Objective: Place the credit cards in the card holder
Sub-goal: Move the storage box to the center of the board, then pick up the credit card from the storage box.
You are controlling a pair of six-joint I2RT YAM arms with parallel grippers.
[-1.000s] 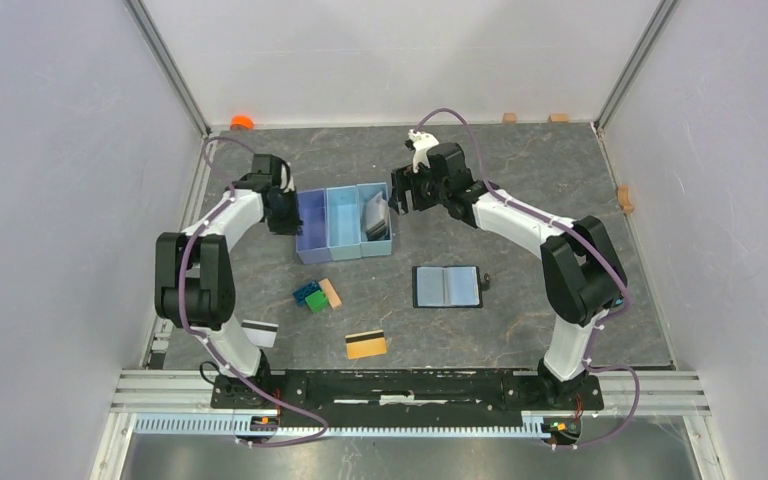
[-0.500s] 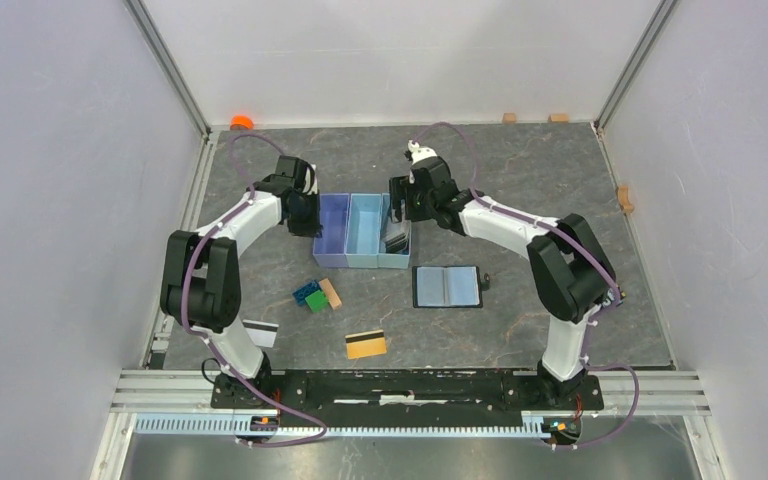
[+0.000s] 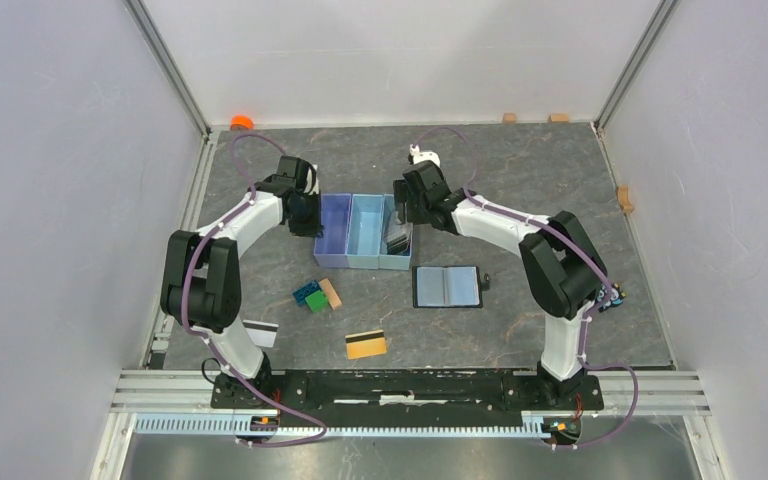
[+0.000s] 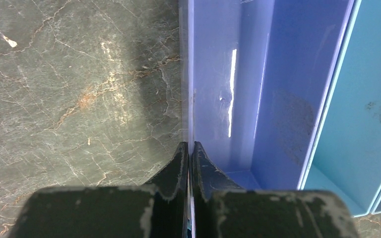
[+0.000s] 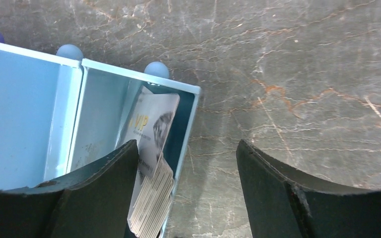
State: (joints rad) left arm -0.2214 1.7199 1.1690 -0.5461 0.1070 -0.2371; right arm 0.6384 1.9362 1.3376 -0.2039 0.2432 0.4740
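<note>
Credit cards: one stack [image 5: 151,163] leaning in the right compartment of the tray [image 3: 363,231], count unreadable. Two more lie loose on the table [image 3: 520,180]: gold card [image 3: 366,344] near the front, white striped card [image 3: 260,328] by the left arm's base. One card holder [image 3: 447,286], open and flat, near the tray's front right corner, apart from it. One tray, three compartments. Two toy bricks [image 3: 310,297] and one wooden block [image 3: 331,293] sit together.

Versus a second ago the tray has slid right and squared up, the left gripper moving with it, and the right gripper has dropped to the right compartment.

Left arm is bent, left gripper [image 4: 189,148] clenched on the tray's left wall. Right arm reaches leftward, right gripper [image 5: 188,188] released and wide, straddling the tray's right wall. One finger is inside by the stack (contact unclear), the other outside over the table.
</note>
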